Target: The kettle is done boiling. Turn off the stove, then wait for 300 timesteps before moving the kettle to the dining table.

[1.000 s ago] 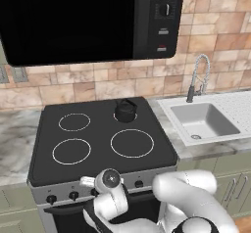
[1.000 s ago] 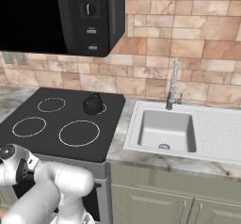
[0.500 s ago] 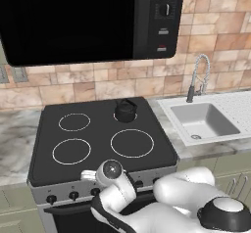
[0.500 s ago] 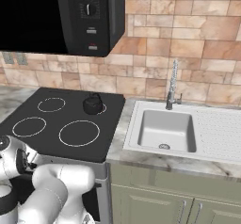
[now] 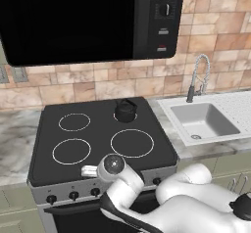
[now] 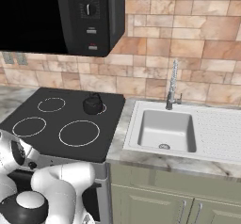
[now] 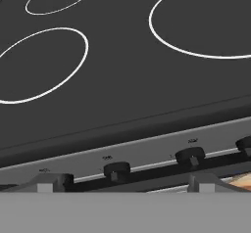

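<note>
Kettle (image 5: pixel 125 111) sits on the stove's (image 5: pixel 98 144) back right burner.

The kettle (image 5: pixel 125 111) sits on the stove's (image 5: pixel 98 144) back right burner. The microwave (image 5: pixel 88 19) hangs above; the sink (image 5: pixel 203 122) lies to the right, the tap (image 5: pixel 196 78) seemingly behind it. The knobs (image 7: pixel 117 169) line the stove's front.

I note the kettle (image 5: pixel 125 111) upright on the stove (image 5: pixel 100 144) rear right ring, arm wrist over the stove's front edge, knobs (image 5: pixel 73 195) below it, my claw itself open, sink (image 5: pixel 202 122) farther right
</note>
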